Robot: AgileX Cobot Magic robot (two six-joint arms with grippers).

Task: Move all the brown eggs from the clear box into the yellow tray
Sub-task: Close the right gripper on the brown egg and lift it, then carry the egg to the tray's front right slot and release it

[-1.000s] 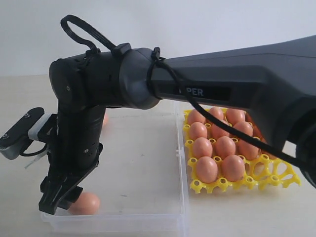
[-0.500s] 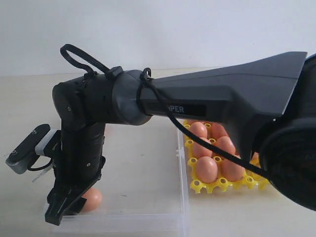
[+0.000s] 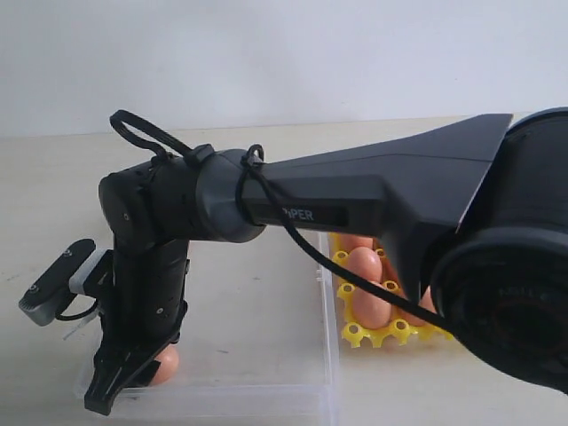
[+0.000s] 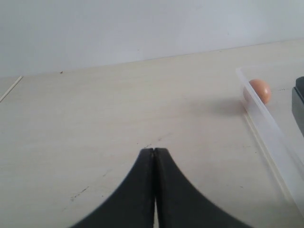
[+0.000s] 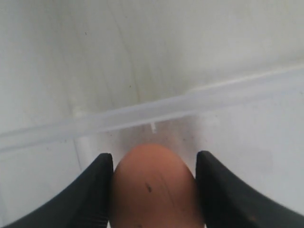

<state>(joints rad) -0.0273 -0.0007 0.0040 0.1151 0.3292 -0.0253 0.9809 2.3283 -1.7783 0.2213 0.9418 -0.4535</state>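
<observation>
Right wrist view: 1 brown egg (image 5: 152,194) sits centred, lower middle of frame, inside your right end effector (image 5: 154,156), long axis along the fingers. Jaws narrow, hugging it; cannot tell if gripped.

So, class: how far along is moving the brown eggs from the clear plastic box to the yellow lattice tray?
Done: at least two brown oval eggs sit in the yellow lattice tray, mostly hidden by the arm. In hand: the right gripper brackets one egg in the clear plastic box. Left: that egg, plus another egg.
</observation>
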